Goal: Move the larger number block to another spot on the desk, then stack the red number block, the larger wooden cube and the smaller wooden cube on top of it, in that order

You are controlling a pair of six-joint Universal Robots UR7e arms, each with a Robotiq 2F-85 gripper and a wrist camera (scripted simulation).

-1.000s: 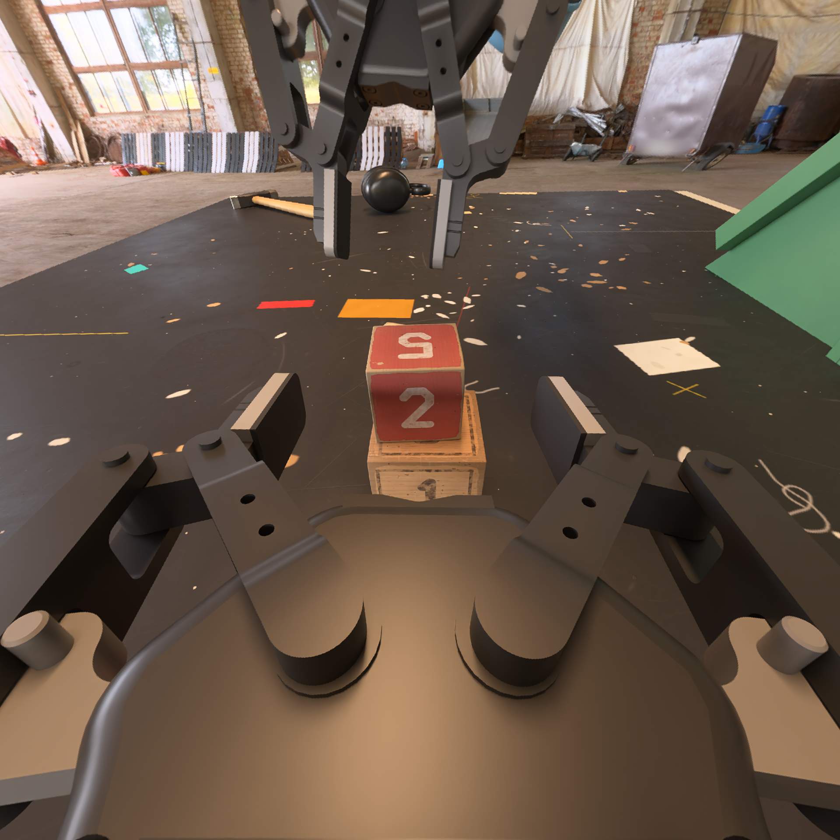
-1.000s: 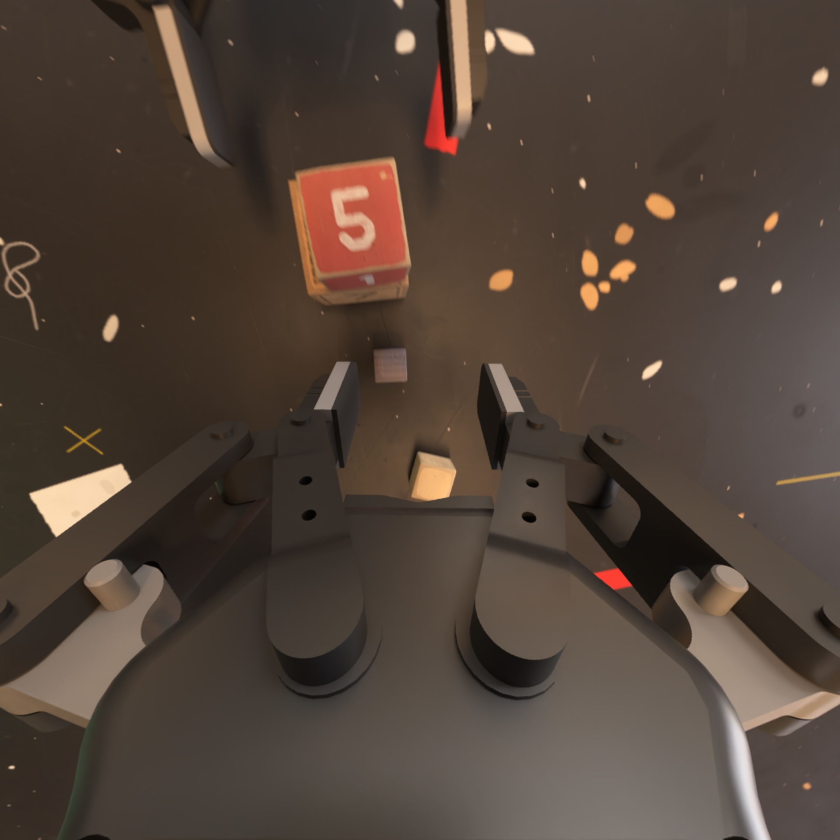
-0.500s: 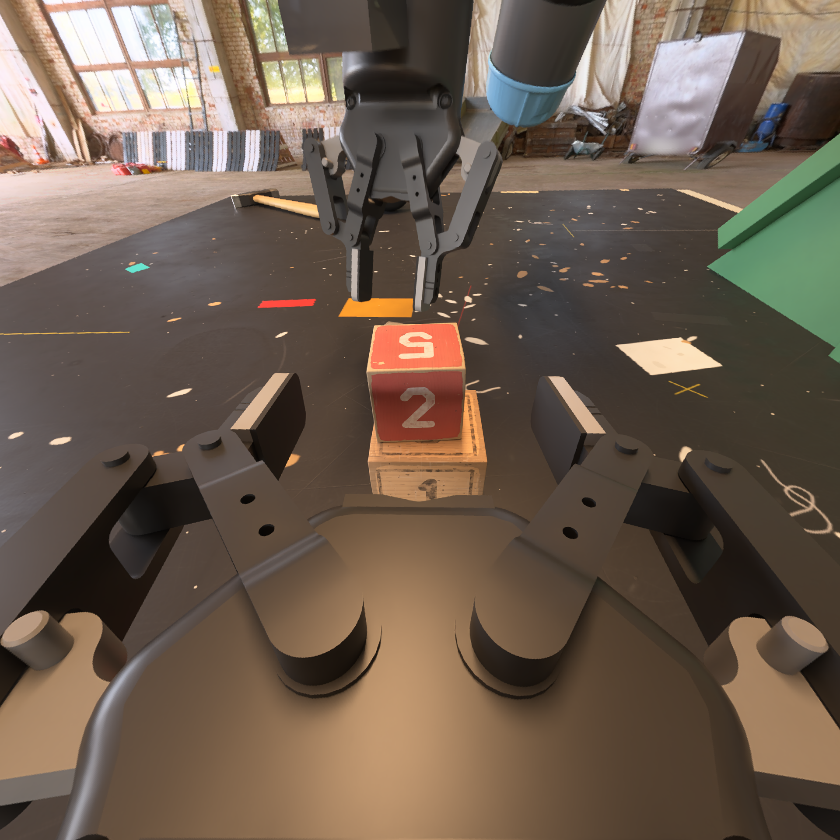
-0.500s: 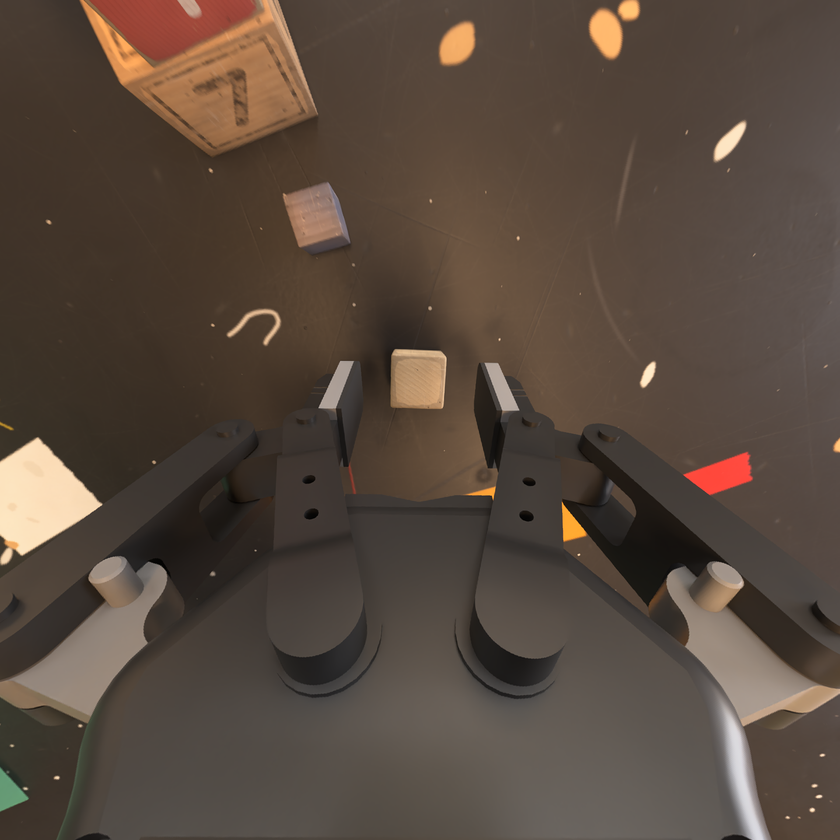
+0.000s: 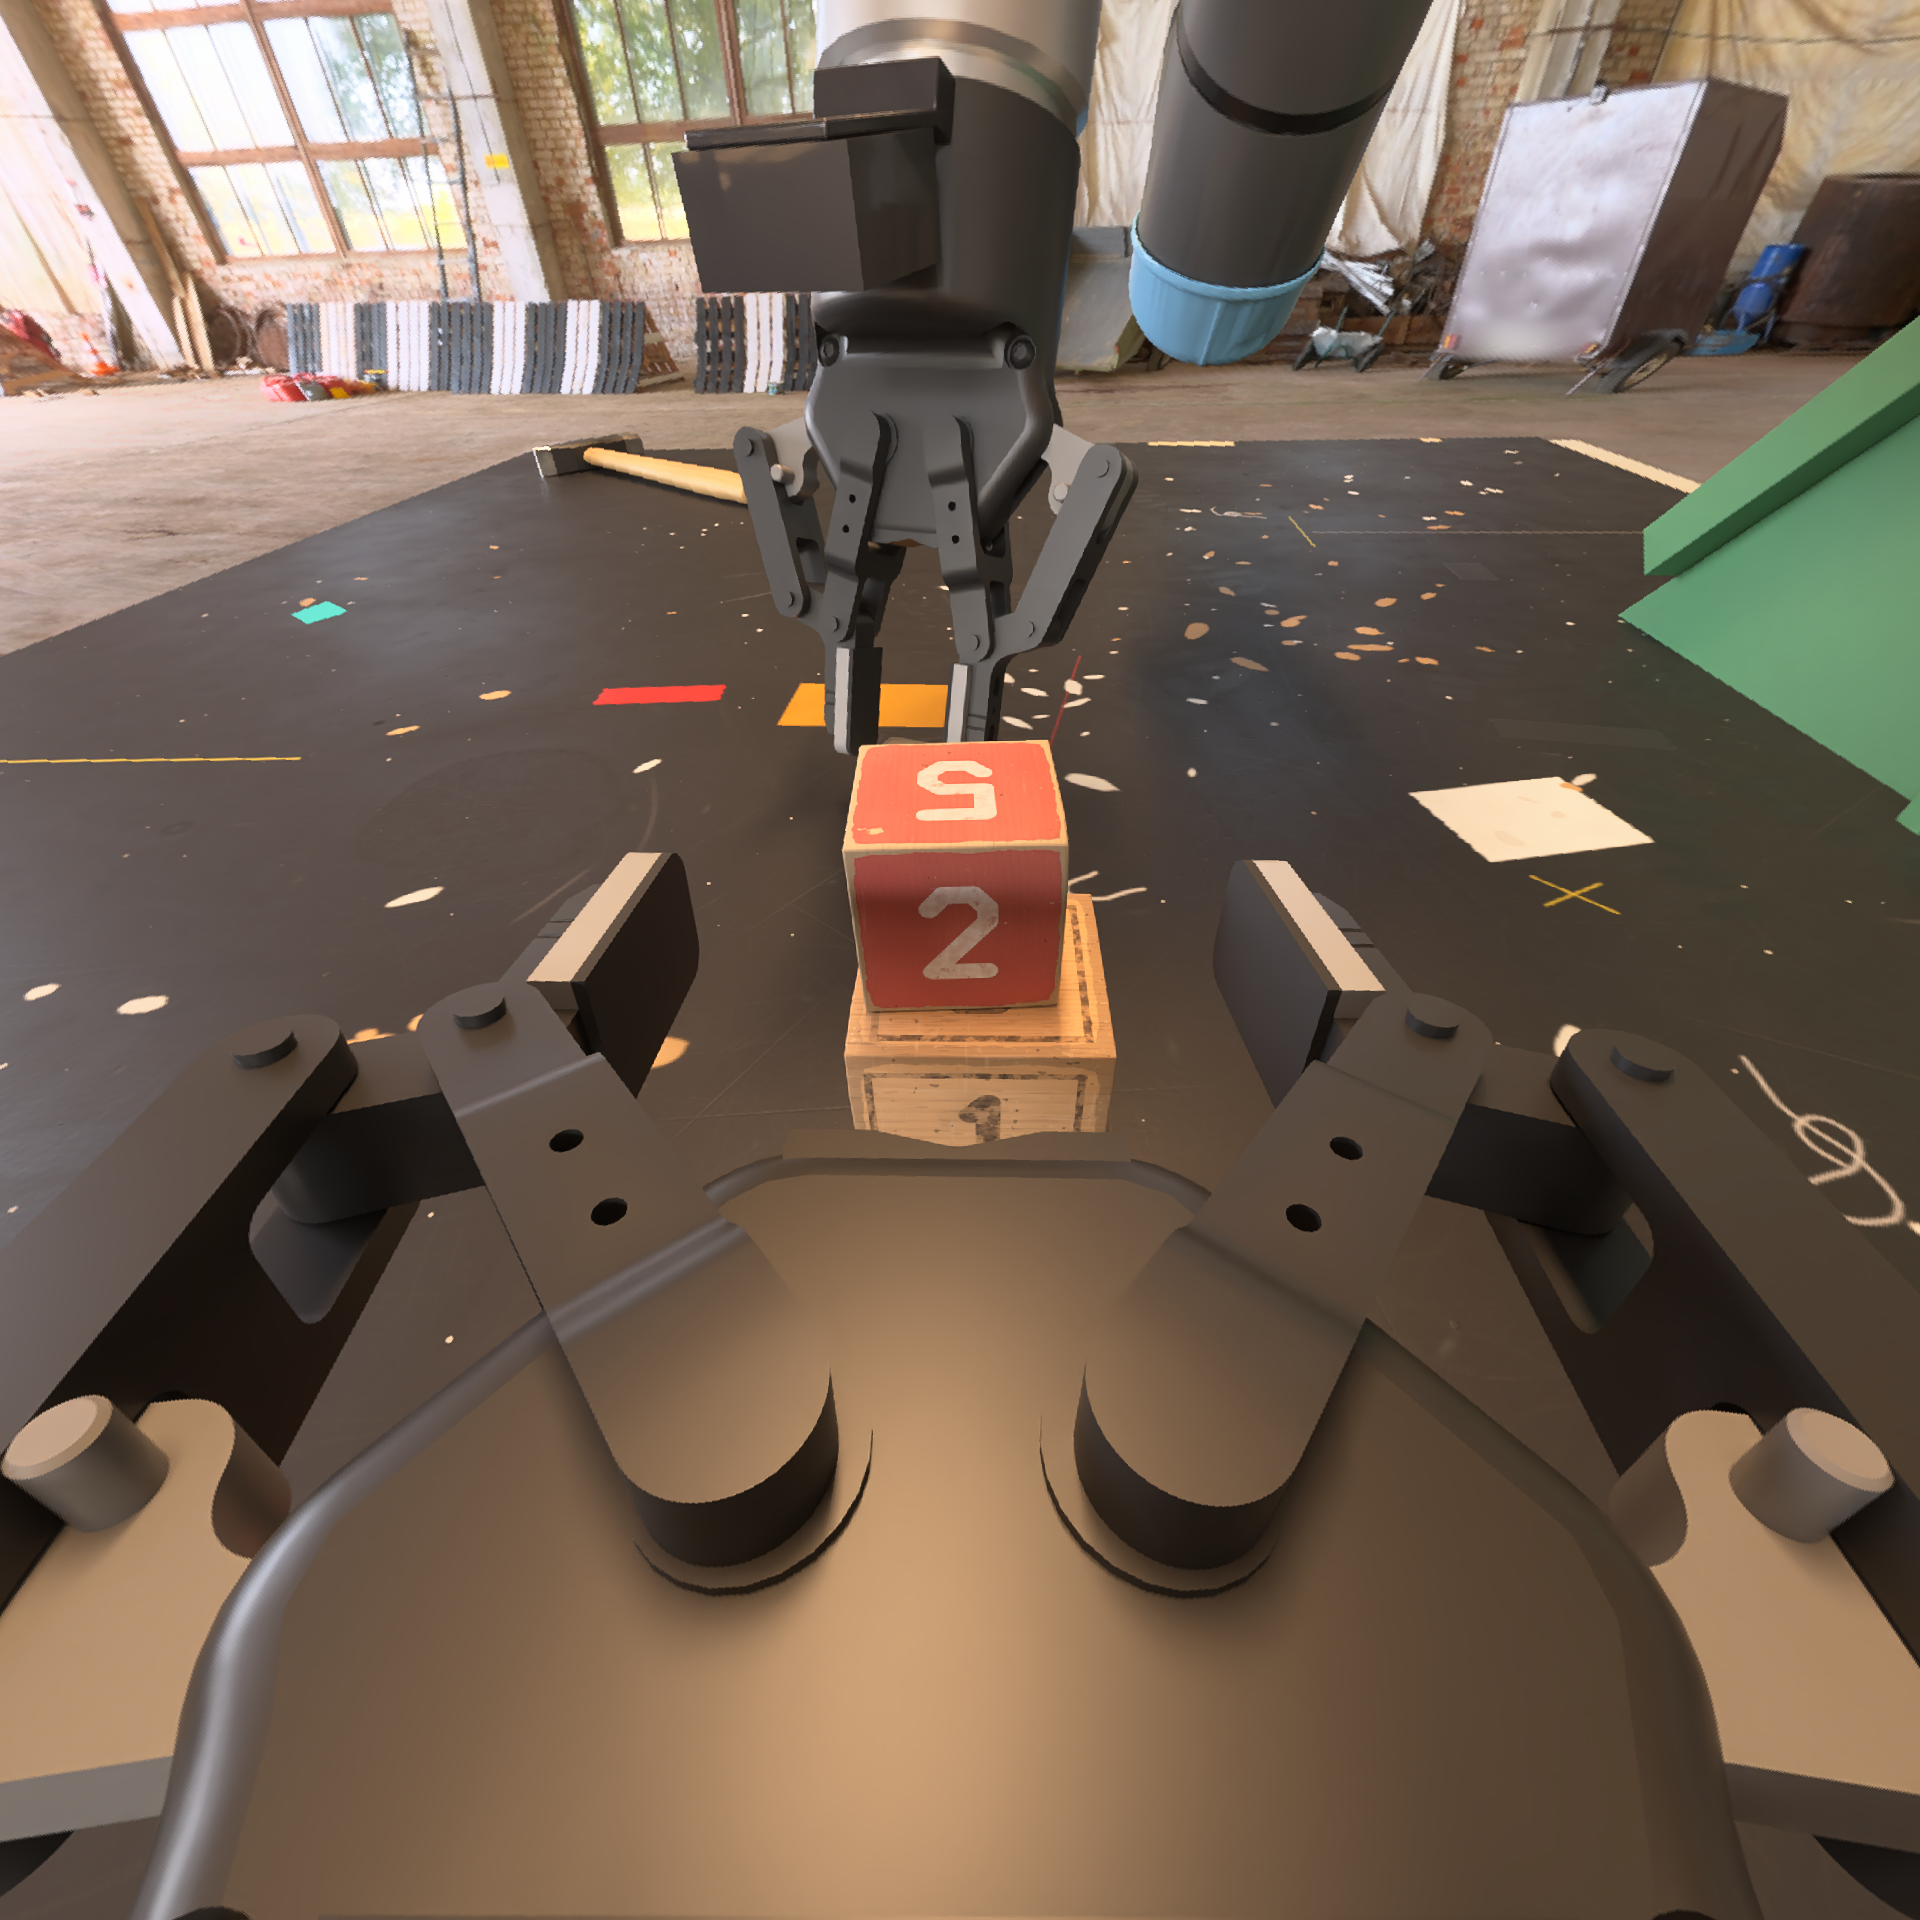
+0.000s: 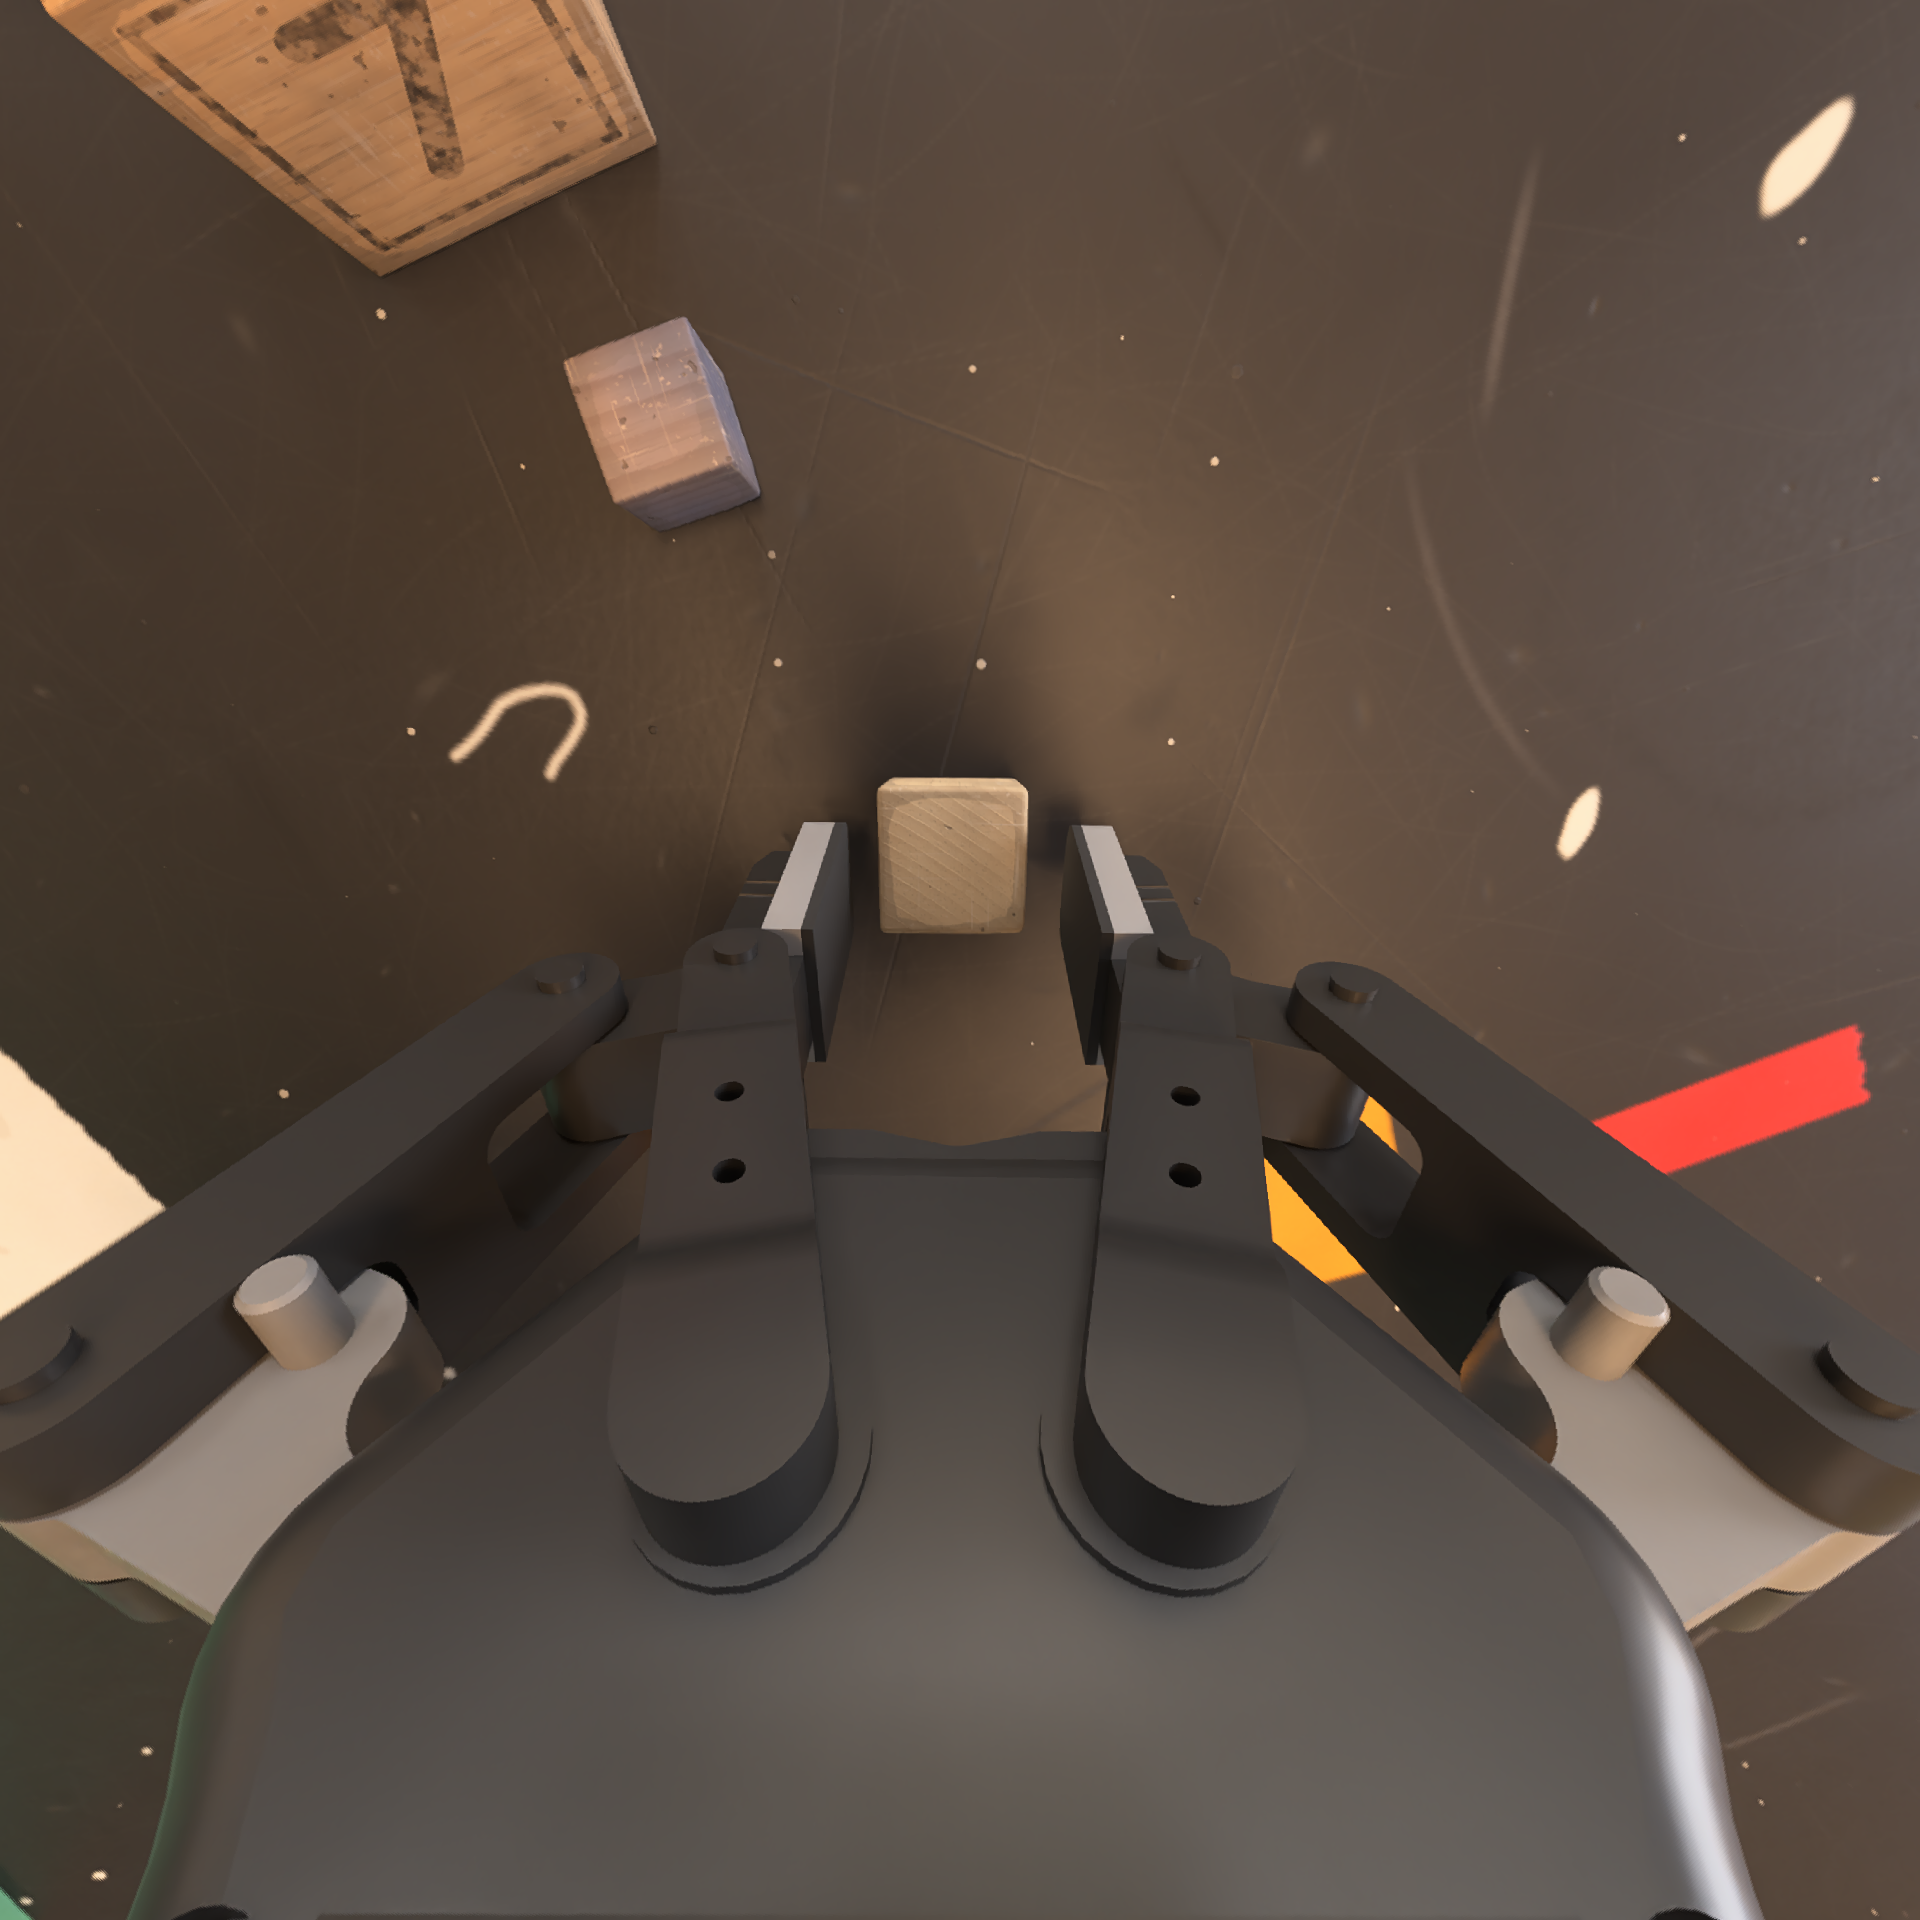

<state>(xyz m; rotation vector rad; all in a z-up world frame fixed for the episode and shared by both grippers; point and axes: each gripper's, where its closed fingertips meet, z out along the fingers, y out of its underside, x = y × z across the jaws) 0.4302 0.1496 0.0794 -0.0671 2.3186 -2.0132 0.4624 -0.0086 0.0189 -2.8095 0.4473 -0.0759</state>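
In the left wrist view a red number block [image 5: 956, 883] sits on the larger wooden number block [image 5: 982, 1081]. My left gripper [image 5: 956, 912] is open and empty, its fingers wide on either side of the stack and a little short of it. My right gripper [image 5: 904, 717] shows behind the stack, lowered to the desk. In the right wrist view my right gripper [image 6: 956, 883] is open, with its fingers on either side of a pale wooden cube [image 6: 951, 854] and a small gap on each side. A grey wooden cube [image 6: 660, 421] lies between that cube and the larger number block [image 6: 364, 104].
A hammer [image 5: 655, 473] lies at the far edge of the dark desk [image 5: 312, 831]. A green slab [image 5: 1818, 582] rises at the right. Flat white [image 5: 1527, 821], orange and red [image 5: 660, 694] patches mark the desk.
My right gripper has moved back from above the stack and come down over the pale cube, which now sits between its fingers; the fingers have narrowed slightly. My left gripper has not moved.
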